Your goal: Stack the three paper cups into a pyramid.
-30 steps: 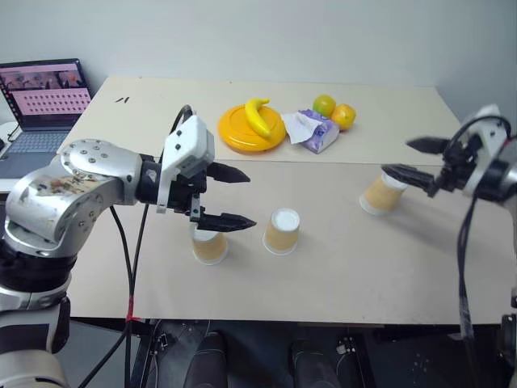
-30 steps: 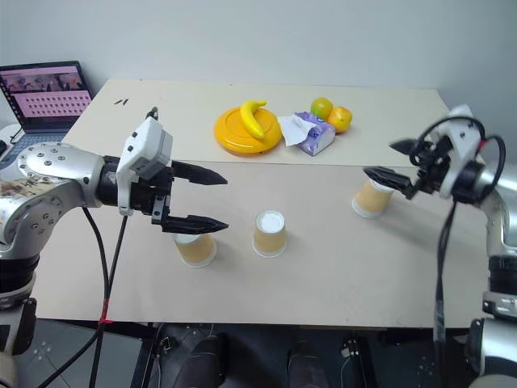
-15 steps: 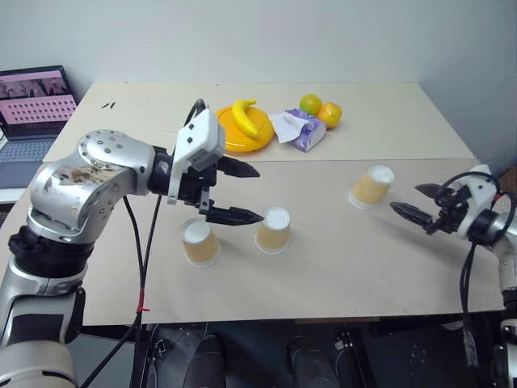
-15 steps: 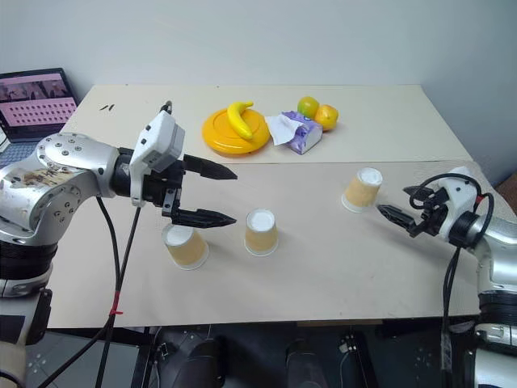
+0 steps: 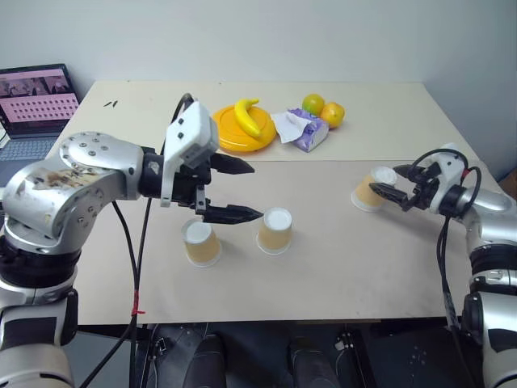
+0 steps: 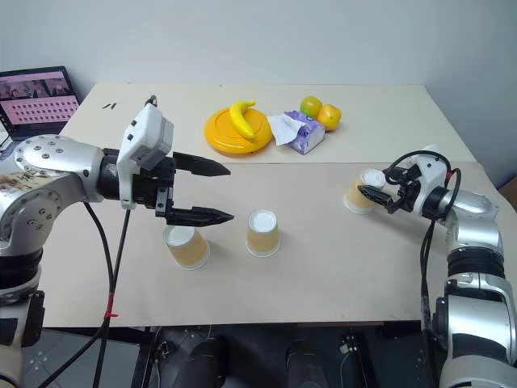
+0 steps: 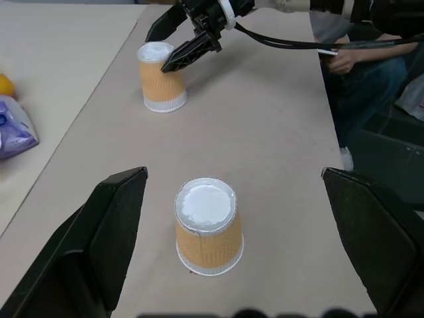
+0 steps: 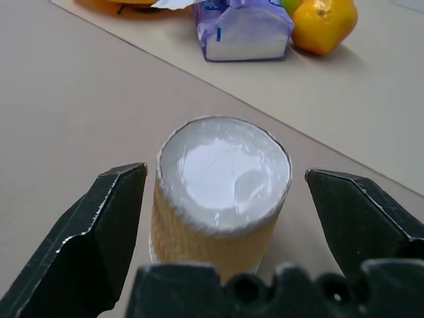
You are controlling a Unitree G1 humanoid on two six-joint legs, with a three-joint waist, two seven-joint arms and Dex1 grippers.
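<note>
the three cups stand upside down on the table (image 5: 339, 267), apart and unstacked: left cup (image 5: 200, 243), middle cup (image 5: 275, 231), right cup (image 5: 371, 189). the right gripper (image 5: 396, 183) has its fingers (image 8: 99, 225) spread wide on either side of the right cup, not gripping it. the left gripper (image 5: 242, 191) hangs above the table between the left and middle cups, fingers wide apart, holding nothing.
</note>
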